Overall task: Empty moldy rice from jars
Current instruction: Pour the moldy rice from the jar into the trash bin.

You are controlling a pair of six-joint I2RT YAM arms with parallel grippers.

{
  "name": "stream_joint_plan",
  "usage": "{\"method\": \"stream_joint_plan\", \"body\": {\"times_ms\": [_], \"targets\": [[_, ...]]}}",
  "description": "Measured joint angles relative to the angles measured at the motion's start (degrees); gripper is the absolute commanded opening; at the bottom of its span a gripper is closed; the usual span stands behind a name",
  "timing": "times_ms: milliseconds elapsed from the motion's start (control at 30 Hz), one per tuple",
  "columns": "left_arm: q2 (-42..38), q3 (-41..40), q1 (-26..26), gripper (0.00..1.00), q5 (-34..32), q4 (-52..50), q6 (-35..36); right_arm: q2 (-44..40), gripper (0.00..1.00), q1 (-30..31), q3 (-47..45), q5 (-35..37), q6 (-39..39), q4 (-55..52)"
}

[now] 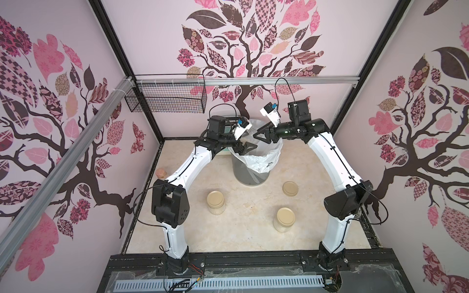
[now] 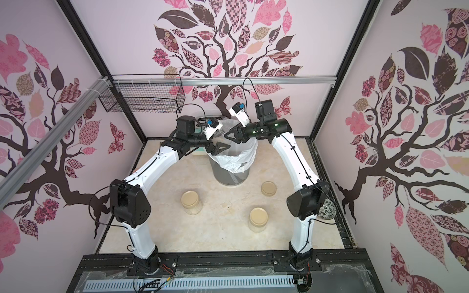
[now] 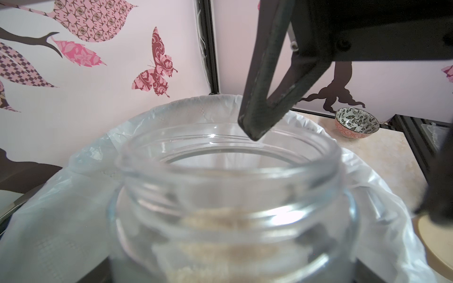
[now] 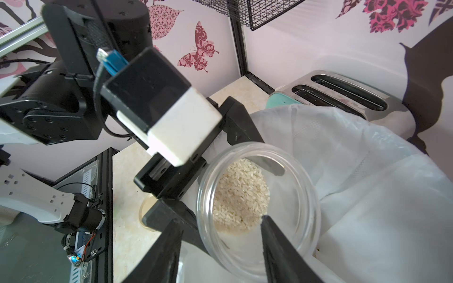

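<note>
so a lidded jar [image 1: 216,203] sits on the surface [image 1: 228,236] at the left; left hand [image 1: 248,143] pinches an open jar [image 4: 294,220] over the bagged bin [image 1: 243,175], moldy rice [image 4: 241,196] piled inside; right hand [image 1: 257,135] is spread, one finger in the jar mouth; a second lidded jar [image 1: 285,219] and a loose lid [image 1: 290,188] sit further right

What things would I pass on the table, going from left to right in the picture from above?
Pink-topped little bottle → lidded jar → bin with the white bag → second lidded jar. The loose lid sits level with that last jar sideways, so I left it out.
</note>
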Motion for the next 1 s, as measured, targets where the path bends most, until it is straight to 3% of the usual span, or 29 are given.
{"method": "stream_joint_plan", "body": {"times_ms": [400, 1000], "targets": [[1.2, 4.0, 0.0, 0.56, 2.0, -6.9, 4.8, 0.0, 0.48, 0.4, 0.0, -3.5, -1.2, -0.5], [3.9, 10.3, 0.0, 0.58, 1.3, -14.2, 10.9, 3.6, 0.26, 0.7, 1.2, -7.0, -2.1, 0.0]]}}
